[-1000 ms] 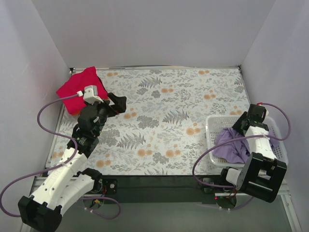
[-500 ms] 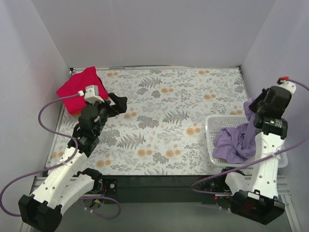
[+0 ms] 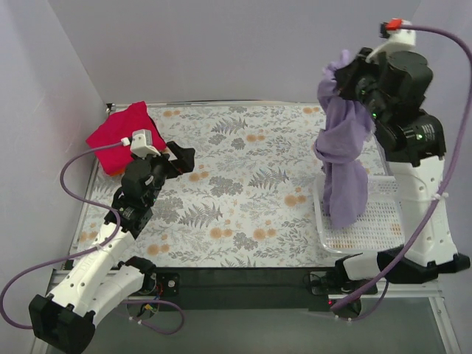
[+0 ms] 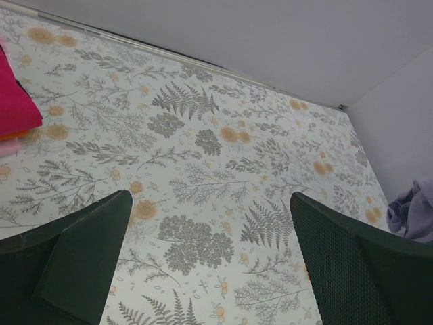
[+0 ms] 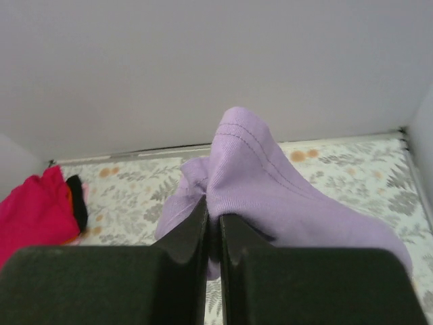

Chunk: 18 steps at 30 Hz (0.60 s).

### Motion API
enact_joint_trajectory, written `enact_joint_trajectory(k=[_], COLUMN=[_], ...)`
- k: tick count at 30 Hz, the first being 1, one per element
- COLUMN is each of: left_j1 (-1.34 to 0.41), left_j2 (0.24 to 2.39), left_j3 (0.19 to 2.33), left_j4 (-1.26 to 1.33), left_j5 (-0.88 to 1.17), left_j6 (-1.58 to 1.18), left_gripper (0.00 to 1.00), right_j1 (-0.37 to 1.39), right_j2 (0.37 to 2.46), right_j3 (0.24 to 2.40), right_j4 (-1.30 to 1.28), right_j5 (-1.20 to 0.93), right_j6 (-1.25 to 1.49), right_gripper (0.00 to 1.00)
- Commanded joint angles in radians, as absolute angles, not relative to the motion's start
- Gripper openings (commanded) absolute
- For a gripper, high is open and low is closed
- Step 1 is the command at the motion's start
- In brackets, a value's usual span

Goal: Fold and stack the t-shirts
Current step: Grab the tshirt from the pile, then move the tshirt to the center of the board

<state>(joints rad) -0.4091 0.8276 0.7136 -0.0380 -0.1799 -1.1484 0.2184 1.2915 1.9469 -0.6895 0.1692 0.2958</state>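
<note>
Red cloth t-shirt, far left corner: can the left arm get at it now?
Probably yes: the red cloth t-shirt lies uncovered beside that arm's wrist, though the open left end effector points away.

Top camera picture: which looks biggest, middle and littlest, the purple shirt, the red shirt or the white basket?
1-2. The pale lavender cloth t-shirt and the white plastic mesh basket: too close to rank; the shirt hangs lifted nearer the camera, the basket is partly hidden.
3. The bright red cloth t-shirt, clearly smallest.
</note>
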Motion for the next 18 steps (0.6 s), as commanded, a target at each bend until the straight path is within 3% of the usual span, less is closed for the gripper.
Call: enact_joint_trajectory(k=[1,6,12,18], left_j1=[-0.413,-0.413,-0.413,-0.413], left_j2=[0.822,0.839,0.848,0.854], left_j3=[0.729,0.732,0.726,0.727], left_j4=[-0.043,-0.043,-0.034,-0.035], left_j5=[-0.198,-0.198,-0.199,-0.210], left_j6=[-1.132,-1.131,-1.132,-1.129], left_gripper=[0.97,0.97,0.97,0.97], right_j1=[0.455,0.684,0.785,0.868], right_j2=[1.429,1.694,1.669,1.723], right_j3=[2.118,2.457,2.330,2.411], right_j4=[-0.661,-0.635,-0.361,-0.246], right_j5=[0.267,0.428,0.376,0.289], right_j6=[0.206,0.071,0.017,-0.046], right_gripper=[0.01,0.01,0.01,0.01])
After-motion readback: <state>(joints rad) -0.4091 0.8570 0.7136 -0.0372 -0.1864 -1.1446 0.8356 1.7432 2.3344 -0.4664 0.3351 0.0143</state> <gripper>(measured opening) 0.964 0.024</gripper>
